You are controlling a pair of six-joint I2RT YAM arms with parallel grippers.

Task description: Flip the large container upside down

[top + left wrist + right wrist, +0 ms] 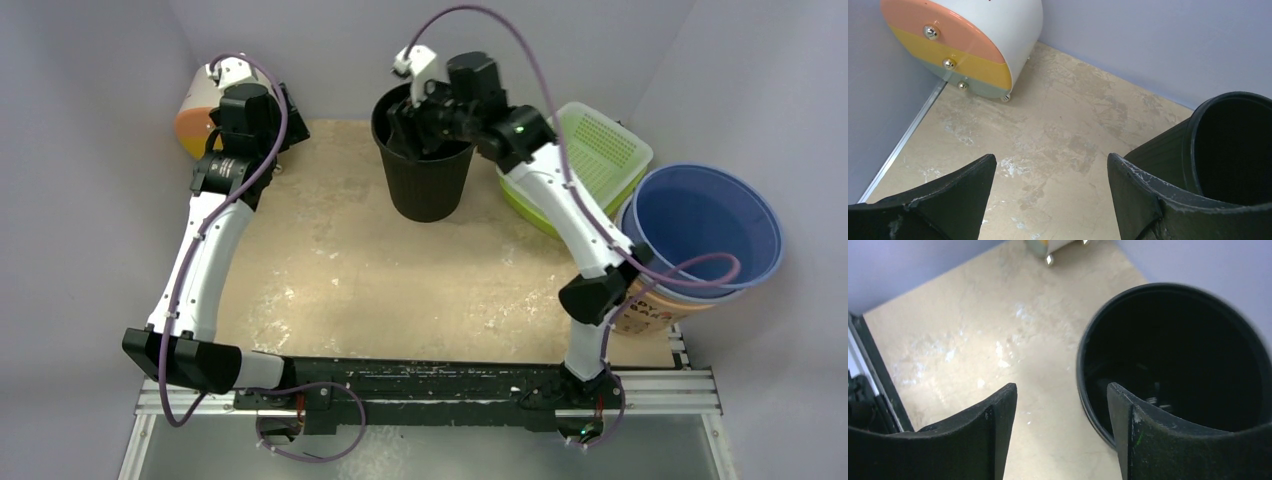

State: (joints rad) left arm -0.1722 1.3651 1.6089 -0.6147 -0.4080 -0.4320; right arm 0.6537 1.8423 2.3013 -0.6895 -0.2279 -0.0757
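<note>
Black plastic forms the large container, a round bucket (425, 160) that stands upright, mouth up, at the back middle of the tan tabletop (330, 270). Its inside is dark; the right wrist view catches faint shapes low down in it, too dim to name.

The right gripper (415, 115) hangs over the bucket's mouth. Seen from its own camera, the right gripper (1060, 425) has its jaws spread wide with nothing pinched. A stretch of the bucket (1173, 355) rim shows in the gap, just beside one finger (1138, 445). I cannot tell whether they touch.

The left gripper (1050, 195) is also spread wide and holds nothing; only bare tabletop shows between its fingers, with the bucket (1228, 150) off to one side. It sits at the back left corner, near a white drum-shaped container (963, 45) lying on its side. The drum's round face is banded peach, yellow and pale green and carries three shiny knobs.

At the right edge of the table sits a lime-green perforated basket (590, 150), its mesh floor showing. Next to it a blue tub (705, 225), its blue floor showing, is nested in a printed tub (650, 315).
</note>
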